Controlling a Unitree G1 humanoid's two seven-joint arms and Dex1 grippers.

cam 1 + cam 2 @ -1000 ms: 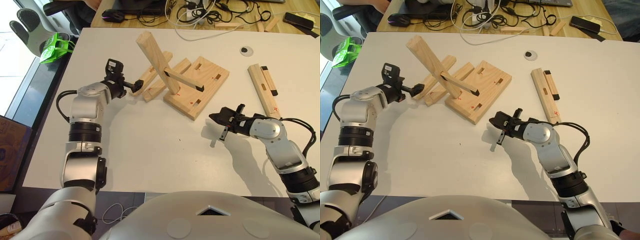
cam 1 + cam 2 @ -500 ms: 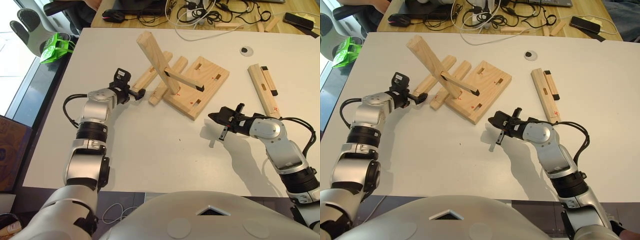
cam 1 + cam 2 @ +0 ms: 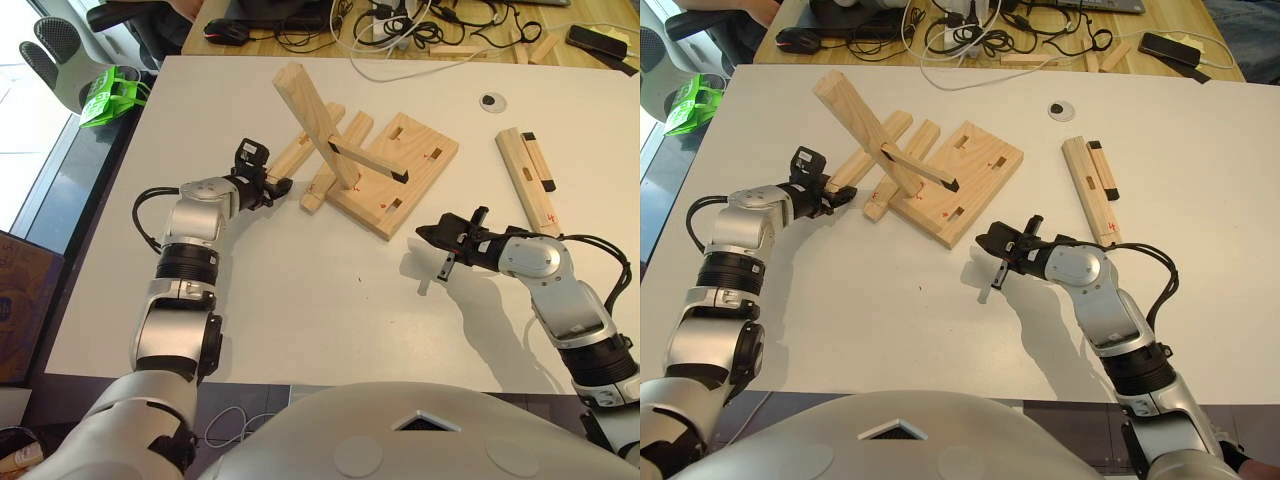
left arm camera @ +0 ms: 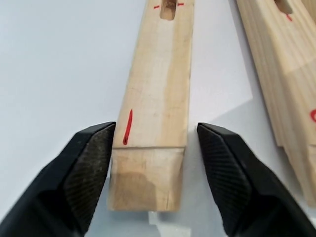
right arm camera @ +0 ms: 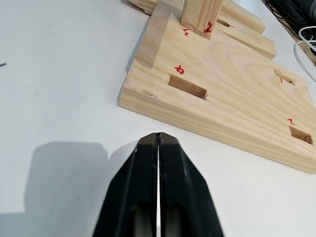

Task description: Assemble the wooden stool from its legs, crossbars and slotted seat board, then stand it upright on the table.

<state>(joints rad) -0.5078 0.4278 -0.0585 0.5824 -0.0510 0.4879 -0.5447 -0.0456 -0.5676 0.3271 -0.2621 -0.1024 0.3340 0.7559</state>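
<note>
The slotted seat board [image 3: 410, 165] lies flat mid-table. One leg [image 3: 312, 118] stands tilted in it, with a black-tipped crossbar [image 3: 372, 162] jutting from that leg. Two more legs [image 3: 300, 150] [image 3: 335, 160] lie side by side left of the board. My left gripper [image 3: 277, 186] is open, its fingers [image 4: 89, 163] on either side of the near end of the leftmost lying leg [image 4: 155, 98]. My right gripper [image 3: 425, 233] hovers just right of the board's near corner [image 5: 148, 94], shut [image 5: 158, 140] and holding nothing. Another leg [image 3: 525, 180] and a crossbar [image 3: 541, 162] lie at the right.
A small white disc with a black centre [image 3: 490, 101] sits on the table behind the board. Cables and a mouse [image 3: 225, 30] clutter the wooden desk beyond the far edge. A green bag [image 3: 110, 95] is off the table's left side. The near half of the table is bare white surface.
My left gripper has moved right and nearer along the table and now straddles the leg's end. The second lying leg has swung slightly. The right arm has stayed still.
</note>
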